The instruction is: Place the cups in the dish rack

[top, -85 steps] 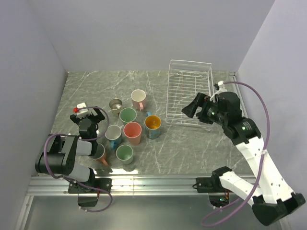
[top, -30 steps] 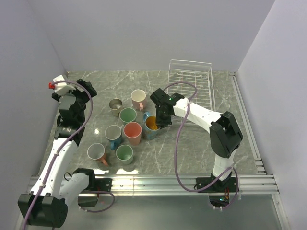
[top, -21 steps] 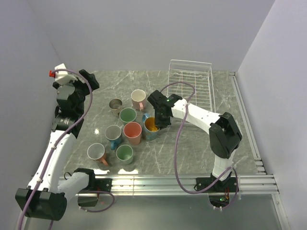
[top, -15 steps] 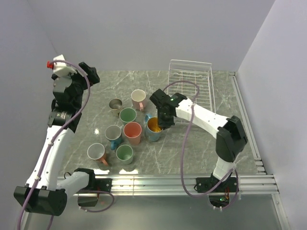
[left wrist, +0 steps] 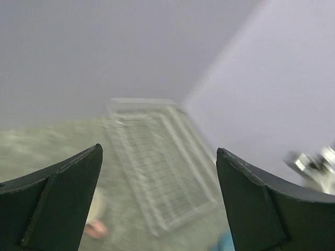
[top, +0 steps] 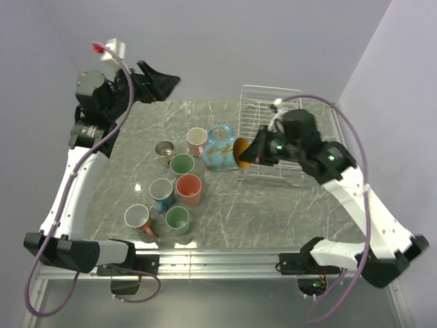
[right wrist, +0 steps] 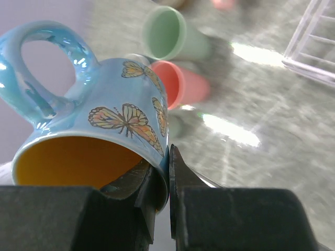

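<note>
Right wrist: cup [right wrist: 112,99] rim seemingly between fingers [right wrist: 230,219]

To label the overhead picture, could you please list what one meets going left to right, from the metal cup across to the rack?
metal cup → pale pink cup → blue butterfly mug → white wire rack

The right tool [top: 243,154] is clamped on the rim of a blue cup [top: 217,149], which hangs above the surface [top: 232,212] tipped on its side, its orange inside facing the tool. The dish rack [top: 273,123] lies beneath this tool and to its right. Left of the tool, and lower, stand a pink cup [top: 197,141], a metallic cup [top: 164,150], a green cup [top: 181,165], a salmon cup [top: 188,188], a grey cup [top: 161,190], an orange cup [top: 138,219] and a second green cup [top: 177,219]. The left tool [top: 167,83], jaws spread and holding nothing, is raised high, with all the cups nearer than it.
</note>
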Motion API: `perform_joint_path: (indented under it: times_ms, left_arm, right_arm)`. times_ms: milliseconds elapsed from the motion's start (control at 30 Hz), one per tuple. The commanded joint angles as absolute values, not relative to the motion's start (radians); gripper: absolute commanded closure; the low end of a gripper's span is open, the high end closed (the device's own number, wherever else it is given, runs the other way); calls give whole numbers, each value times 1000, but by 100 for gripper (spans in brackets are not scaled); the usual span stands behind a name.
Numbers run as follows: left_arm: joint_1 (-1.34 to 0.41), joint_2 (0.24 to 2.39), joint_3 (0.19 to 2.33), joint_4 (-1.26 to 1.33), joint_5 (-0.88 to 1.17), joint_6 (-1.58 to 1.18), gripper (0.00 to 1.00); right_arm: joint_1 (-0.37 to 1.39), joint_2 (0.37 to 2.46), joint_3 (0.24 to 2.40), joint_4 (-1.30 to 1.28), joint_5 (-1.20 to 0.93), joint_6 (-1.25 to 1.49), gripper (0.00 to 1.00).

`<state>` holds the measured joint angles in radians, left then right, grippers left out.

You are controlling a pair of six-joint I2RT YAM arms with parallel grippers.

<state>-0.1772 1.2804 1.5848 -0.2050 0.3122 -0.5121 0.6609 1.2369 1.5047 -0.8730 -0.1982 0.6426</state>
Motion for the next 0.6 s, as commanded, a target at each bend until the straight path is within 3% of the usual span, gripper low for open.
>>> perform_joint_path:
  times_ms: [0,67,233,433,567]
  left_arm:
    - [-195,1310,1521,-33,779,-774,5]
    - [-199,1295,1385,271,906,-900,5]
    - [-236,1255,1185,674,1069,-1190,1]
    - [-345,1246,1148,534,1072,-1091,1]
    - [-370,1223,1086,595,1065,-1123,1]
  right_arm:
    - [516,1112,1403,-600,-473,690,100]
    - [448,1059,1358,-507,-630,727,100]
    - [371,1012,1298,-398,-778,807,100]
    - [345,976,1243,-224,-834,960,100]
    - [327,971,1212,-94,-862,1061,100]
